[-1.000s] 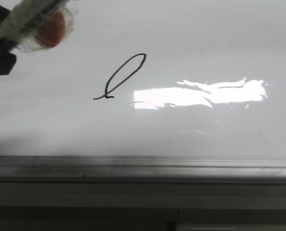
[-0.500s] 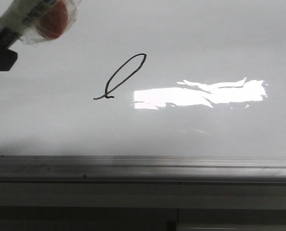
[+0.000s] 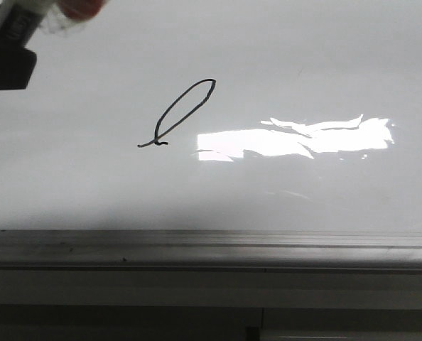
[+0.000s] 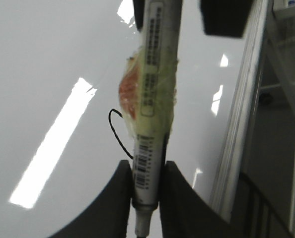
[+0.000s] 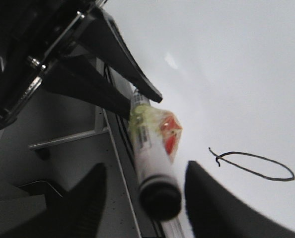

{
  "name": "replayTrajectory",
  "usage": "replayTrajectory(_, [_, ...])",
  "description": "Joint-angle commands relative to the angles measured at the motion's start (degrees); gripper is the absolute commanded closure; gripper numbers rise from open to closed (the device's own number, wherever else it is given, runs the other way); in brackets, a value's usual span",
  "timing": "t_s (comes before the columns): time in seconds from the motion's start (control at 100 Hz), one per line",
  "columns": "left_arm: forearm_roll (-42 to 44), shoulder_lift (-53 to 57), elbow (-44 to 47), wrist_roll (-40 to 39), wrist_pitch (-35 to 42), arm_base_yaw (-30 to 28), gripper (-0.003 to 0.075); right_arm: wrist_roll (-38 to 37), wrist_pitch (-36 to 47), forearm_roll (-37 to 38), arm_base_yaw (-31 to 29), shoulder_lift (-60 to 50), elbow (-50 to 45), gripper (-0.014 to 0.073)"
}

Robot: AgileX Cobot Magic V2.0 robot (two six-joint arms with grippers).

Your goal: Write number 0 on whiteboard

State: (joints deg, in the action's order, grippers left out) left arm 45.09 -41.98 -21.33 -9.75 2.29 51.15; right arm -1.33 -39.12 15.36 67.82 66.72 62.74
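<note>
The left gripper (image 4: 146, 186) has its jaws closed tight on the marker (image 4: 155, 104); the number 0 (image 3: 180, 114) is complete on the whiteboard (image 3: 303, 64), well apart; the right gripper (image 5: 147, 198) has its jaws spread wide and empty around the marker's end, perhaps to receive it.

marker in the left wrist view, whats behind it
Behind the marker lies the whiteboard, with a curved piece of the number 0 showing beside the barrel. The rest of the stroke is covered by the marker and the left gripper.

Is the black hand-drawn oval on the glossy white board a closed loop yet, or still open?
Closed. In the front view the black oval on the white board joins itself at the lower end, leaving a short tail.
</note>
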Motion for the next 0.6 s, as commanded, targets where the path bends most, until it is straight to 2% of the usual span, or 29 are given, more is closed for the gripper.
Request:
replayTrajectory(0.0, [-13.1,-0.4,-2.0,-1.7,3.0,-0.2,0.074,0.4,3.0,5.5,0.1,-2.1,1.8,0.0086])
replayTrajectory(0.13, [-29.7,-3.3,-2.0,-1.8,5.2,-1.0,0.074,0.3,3.0,10.5,0.1,-5.6,1.8,0.0112])
replayTrajectory(0.23, [-41.6,-7.2,-2.0,-1.8,9.1,-2.0,0.074,-2.7,1.6,14.0,0.1,-9.9,1.8,0.0177])
replayTrajectory(0.32, [-47.3,-11.4,-2.0,-1.8,12.6,-2.2,0.074,-7.4,-3.0,18.1,0.1,-13.2,1.8,0.03])
replayTrajectory(0.44, [-58.7,-16.2,-2.0,-1.8,14.7,-2.2,0.074,-10.8,-11.1,22.1,0.1,-17.0,1.7,0.0557])
replayTrajectory(0.49, [-60.8,-17.3,-2.0,-1.8,14.8,-2.2,0.074,-10.8,-13.0,22.4,0.1,-18.3,1.4,0.0671])
replayTrajectory(0.59, [-61.2,-17.5,-2.0,-1.8,15.6,-2.2,0.074,-11.2,-13.6,22.2,0.1,-20.6,0.1,0.0664])
